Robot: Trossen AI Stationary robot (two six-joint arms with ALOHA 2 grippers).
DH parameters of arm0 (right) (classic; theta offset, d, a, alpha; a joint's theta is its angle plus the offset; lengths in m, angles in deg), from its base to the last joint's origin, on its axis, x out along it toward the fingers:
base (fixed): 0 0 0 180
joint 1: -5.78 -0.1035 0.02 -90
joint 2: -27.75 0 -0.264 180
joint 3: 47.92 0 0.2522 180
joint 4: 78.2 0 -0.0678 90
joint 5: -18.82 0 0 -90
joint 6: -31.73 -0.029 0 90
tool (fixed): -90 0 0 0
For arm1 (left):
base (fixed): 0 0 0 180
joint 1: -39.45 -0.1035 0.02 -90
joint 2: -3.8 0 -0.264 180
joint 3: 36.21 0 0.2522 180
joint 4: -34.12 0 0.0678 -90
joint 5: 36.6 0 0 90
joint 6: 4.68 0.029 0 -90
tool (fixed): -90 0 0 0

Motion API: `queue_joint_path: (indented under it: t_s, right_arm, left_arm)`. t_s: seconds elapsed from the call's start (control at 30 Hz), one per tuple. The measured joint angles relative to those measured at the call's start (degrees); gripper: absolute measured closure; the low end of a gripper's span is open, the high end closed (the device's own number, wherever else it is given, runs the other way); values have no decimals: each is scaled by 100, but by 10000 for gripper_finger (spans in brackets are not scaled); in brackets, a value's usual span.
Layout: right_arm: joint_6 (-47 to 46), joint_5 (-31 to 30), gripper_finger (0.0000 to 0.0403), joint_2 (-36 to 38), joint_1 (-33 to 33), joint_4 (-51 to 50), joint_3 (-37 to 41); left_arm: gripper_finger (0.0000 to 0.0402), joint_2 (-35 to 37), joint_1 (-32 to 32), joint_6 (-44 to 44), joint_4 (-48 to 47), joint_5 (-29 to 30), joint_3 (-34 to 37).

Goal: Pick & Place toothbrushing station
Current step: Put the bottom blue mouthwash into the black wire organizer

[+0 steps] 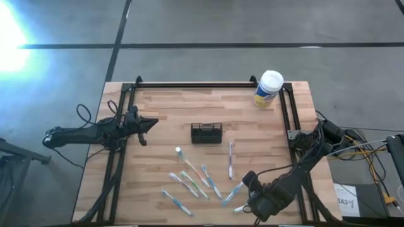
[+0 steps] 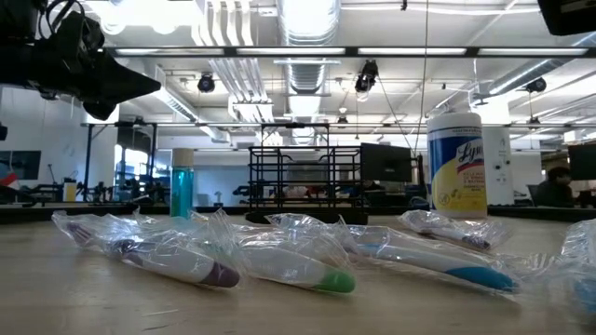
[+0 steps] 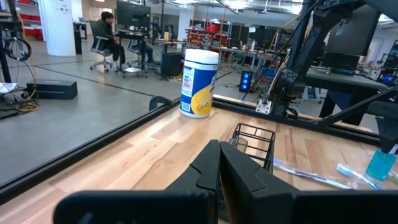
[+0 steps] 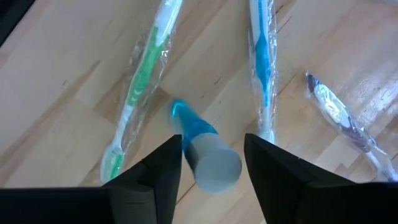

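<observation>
Butcher-block wooden table (image 1: 164, 107) with a black frame, on grey concrete floor. Toothbrushing station (image 1: 206, 133) sits mid-table, the landmark here. Yellow wipes canister (image 1: 268, 89) is beyond it, toward the far right corner. Wrapped toothbrushes (image 1: 189, 180) are scattered on its near side. Left gripper (image 1: 149, 124) hovers left of the station, fingers closed, empty. Right gripper (image 4: 211, 163) is near-right of it, jaws apart, straddling a blue-and-white tube (image 4: 205, 149); contact unclear. Open lab behind, person seated at a desk (image 3: 107, 31).
</observation>
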Motion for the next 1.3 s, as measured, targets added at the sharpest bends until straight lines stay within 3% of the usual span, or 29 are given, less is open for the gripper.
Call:
queue_joint_path:
  t_s: [0.43,0.7,1.03,1.17,1.3]
  right_arm:
    - [-315,154,313,0,38,33,-22]
    - [-651,158,312,262,77,25,-72]
    - [-1060,-732,312,1695,480,-25,-76]
    - [-1107,-1577,312,2340,893,-28,-76]
    - [-1091,-1700,312,2875,1552,64,-76]
  left_arm:
    - [390,2,-1,-6,7,0,0]
    - [390,0,0,-26,4,0,0]
    - [390,0,-1,-43,13,3,0]
    - [390,-4,-1,-44,13,30,4]
    - [390,-4,-1,-37,38,141,7]
